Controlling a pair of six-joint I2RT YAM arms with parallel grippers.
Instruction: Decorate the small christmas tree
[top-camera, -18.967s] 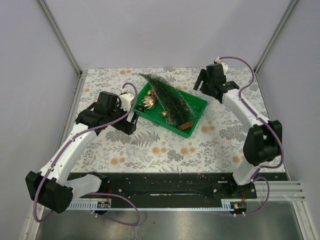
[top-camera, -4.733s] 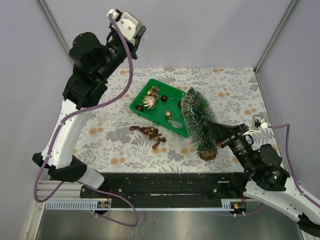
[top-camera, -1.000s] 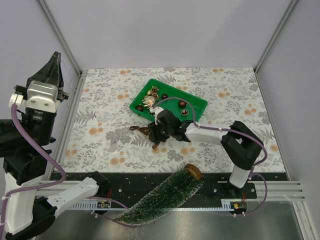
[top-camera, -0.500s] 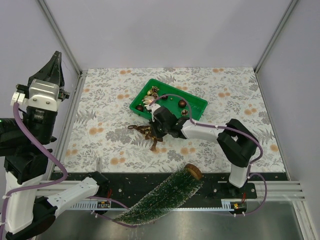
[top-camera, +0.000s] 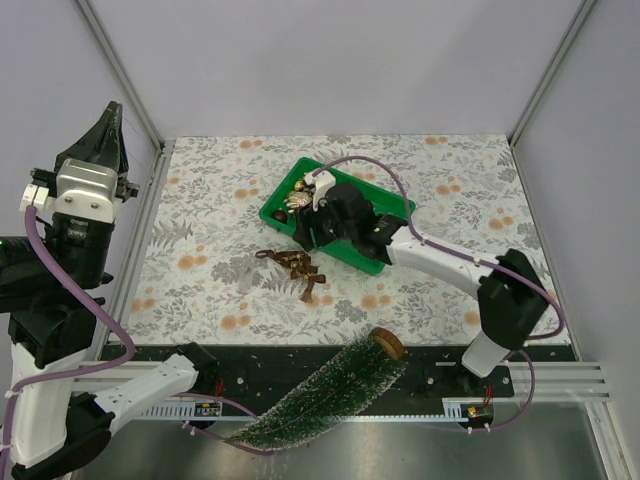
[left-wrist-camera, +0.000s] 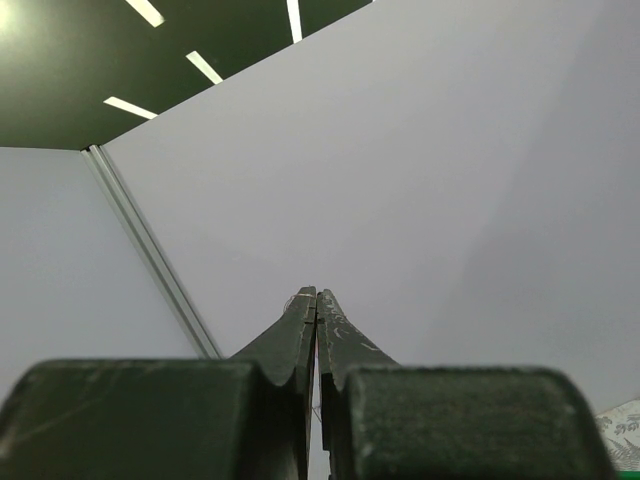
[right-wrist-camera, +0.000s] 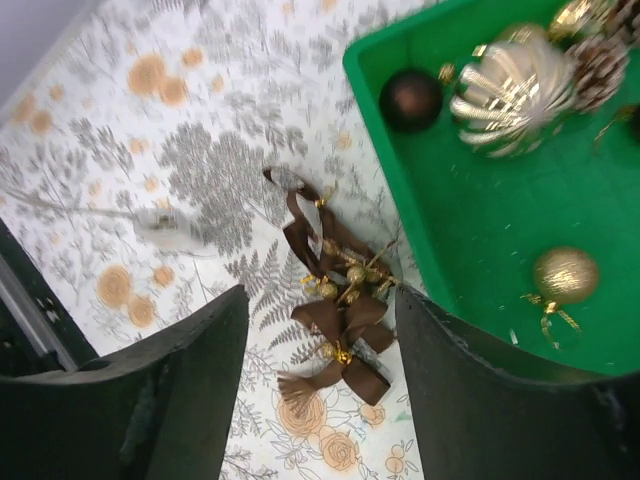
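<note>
The small christmas tree (top-camera: 320, 395) lies on its side across the black rail at the near edge, its wooden disc base (top-camera: 388, 344) toward the right. Brown ribbon bows with gold beads (top-camera: 295, 270) (right-wrist-camera: 340, 320) lie on the floral cloth beside the green tray (top-camera: 385, 215) (right-wrist-camera: 450, 250). My right gripper (top-camera: 305, 232) (right-wrist-camera: 320, 300) hovers open above the tray's near-left edge and the bows, with nothing between its fingers. My left gripper (top-camera: 105, 125) (left-wrist-camera: 317, 293) is raised high at the far left, pointing up at the wall, shut and empty.
The tray holds a dark brown ball (right-wrist-camera: 410, 98), a ribbed silver-gold ball (right-wrist-camera: 515, 85), a small gold ball (right-wrist-camera: 565, 273) and a pine cone (right-wrist-camera: 600, 60). Enclosure walls and metal corner posts (top-camera: 120, 70) surround the floral table (top-camera: 200, 250).
My right gripper has drawn back from the bows toward the tray with its jaws open; the bows stay on the cloth. The left arm has risen, and the tree has moved from the tray to the near rail.
</note>
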